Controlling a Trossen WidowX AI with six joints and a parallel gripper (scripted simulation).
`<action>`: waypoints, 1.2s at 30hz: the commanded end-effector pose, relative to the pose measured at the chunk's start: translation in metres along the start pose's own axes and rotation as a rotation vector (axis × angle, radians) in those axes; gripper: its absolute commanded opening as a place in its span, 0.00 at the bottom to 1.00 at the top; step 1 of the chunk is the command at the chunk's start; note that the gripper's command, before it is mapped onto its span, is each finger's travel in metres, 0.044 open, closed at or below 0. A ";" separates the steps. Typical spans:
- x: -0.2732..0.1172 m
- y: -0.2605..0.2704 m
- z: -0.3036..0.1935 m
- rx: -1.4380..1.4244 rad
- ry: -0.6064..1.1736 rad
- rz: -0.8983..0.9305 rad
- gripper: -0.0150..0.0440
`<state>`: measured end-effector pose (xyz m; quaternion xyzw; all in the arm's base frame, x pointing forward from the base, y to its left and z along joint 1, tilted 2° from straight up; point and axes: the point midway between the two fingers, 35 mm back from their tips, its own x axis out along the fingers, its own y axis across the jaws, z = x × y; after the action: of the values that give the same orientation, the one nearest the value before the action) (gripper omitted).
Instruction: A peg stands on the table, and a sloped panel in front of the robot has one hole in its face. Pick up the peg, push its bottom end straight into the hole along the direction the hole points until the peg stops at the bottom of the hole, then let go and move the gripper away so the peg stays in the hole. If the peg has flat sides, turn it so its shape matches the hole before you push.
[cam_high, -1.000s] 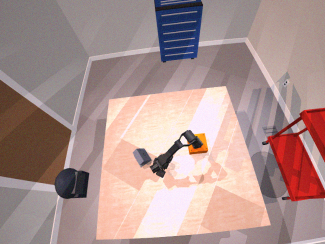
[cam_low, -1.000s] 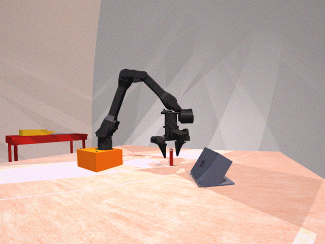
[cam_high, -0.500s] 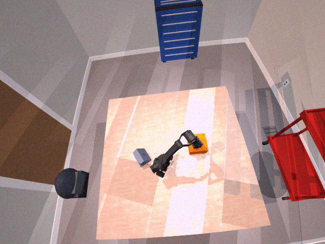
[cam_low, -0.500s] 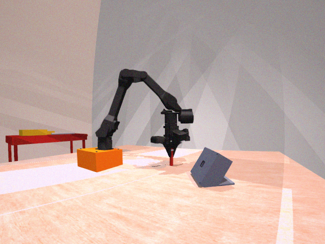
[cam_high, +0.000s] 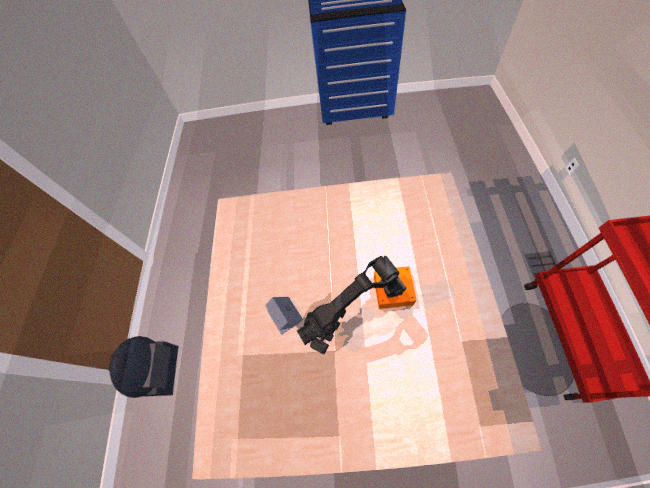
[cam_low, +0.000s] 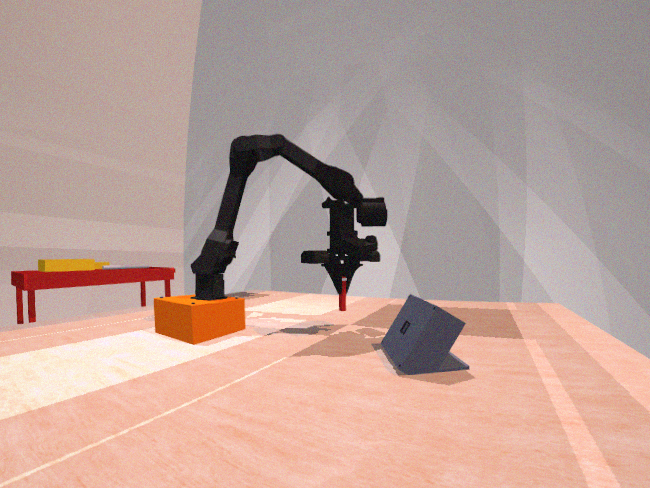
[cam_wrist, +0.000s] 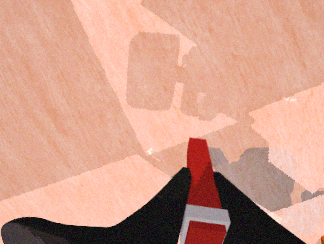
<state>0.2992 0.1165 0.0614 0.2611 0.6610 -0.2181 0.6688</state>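
The red peg (cam_low: 342, 302) (cam_wrist: 198, 152) has flat sides and a pale grey band near its top. My gripper (cam_low: 341, 292) (cam_wrist: 199, 177) points straight down and is shut on the peg, with one black finger on each side. The peg is upright, its bottom end a little above the table. The blue-grey sloped panel (cam_high: 280, 309) (cam_low: 424, 330) stands to the right of the gripper in the exterior view, apart from the peg. Its small rectangular hole (cam_low: 405, 327) shows in the tilted face. In the top view the arm hides the peg and fingertips.
The arm's orange base block (cam_high: 396, 303) (cam_low: 191, 319) stands on the wooden table (cam_high: 283, 236) (cam_low: 262, 420), on the opposite side of the gripper from the panel. A blue drawer cabinet (cam_high: 359, 68) and a red cart (cam_high: 593, 330) stand off the table.
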 end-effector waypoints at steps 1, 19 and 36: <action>-0.021 0.000 0.000 -0.001 -0.006 0.006 0.25; -0.025 -0.002 0.012 0.145 0.009 0.069 0.25; -0.017 -0.006 0.031 0.356 0.037 0.163 0.25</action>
<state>0.3167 0.0940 0.0783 0.4124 0.6087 -0.2673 0.6228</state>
